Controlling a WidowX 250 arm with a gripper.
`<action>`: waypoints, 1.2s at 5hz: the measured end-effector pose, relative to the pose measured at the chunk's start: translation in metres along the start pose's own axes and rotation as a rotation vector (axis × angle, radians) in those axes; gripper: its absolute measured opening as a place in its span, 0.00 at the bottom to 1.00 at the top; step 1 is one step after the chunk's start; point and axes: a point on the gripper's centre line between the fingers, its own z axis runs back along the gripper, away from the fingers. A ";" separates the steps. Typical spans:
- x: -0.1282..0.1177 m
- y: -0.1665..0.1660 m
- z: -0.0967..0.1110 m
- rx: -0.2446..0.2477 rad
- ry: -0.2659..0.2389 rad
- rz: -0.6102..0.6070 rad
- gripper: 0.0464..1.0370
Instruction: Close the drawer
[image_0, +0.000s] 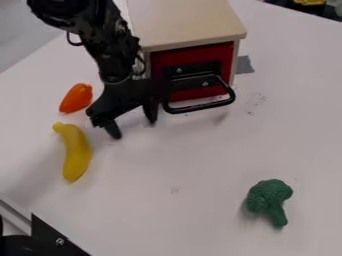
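The white tabletop (180, 165) is overhung by the spread, black two-finger gripper (133, 126); the red rectangular drawer (200, 53) is located alongside.

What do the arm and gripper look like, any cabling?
Arm: black, blocky jointed segments, with thin black cables looping out beside it. A thin pale ring circles it just above the gripper. Gripper: also black, two short, stubby fingers.

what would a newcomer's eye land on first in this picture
Likely the red drawer front with its black handle, at top centre. Just left of it in the picture hangs the black gripper, jaws apart. Then the yellow banana at left and green broccoli at lower right.
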 end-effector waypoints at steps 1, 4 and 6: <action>-0.009 0.010 0.022 0.002 0.041 -0.028 0.96; 0.013 0.011 0.093 -0.044 0.031 -0.051 0.96; 0.004 0.012 0.110 -0.086 -0.152 -0.129 0.96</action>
